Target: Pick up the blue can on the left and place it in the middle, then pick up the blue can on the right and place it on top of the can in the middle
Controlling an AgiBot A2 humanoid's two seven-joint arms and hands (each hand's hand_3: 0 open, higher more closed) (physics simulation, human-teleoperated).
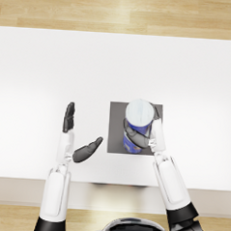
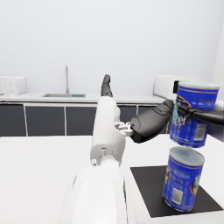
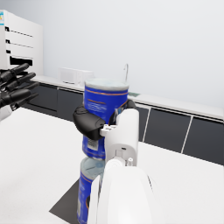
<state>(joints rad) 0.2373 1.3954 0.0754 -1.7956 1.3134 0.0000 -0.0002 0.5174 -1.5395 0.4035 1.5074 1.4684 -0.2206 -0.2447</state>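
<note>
Fingers (image 3: 85, 122) of right hand (image 1: 140, 133) grasp second can (image 2: 194, 113) just above first can (image 2: 183, 178) on mat (image 2: 148, 188); left hand (image 1: 75, 137) spread, released; only lowering and release left.

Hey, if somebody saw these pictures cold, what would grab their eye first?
The right hand holds a blue can in the air just above a second blue can, with a gap visible between them in the left wrist view. The lower can stands upright on a dark square mat mid-table. The left hand hangs open beside the mat, holding nothing.
</note>
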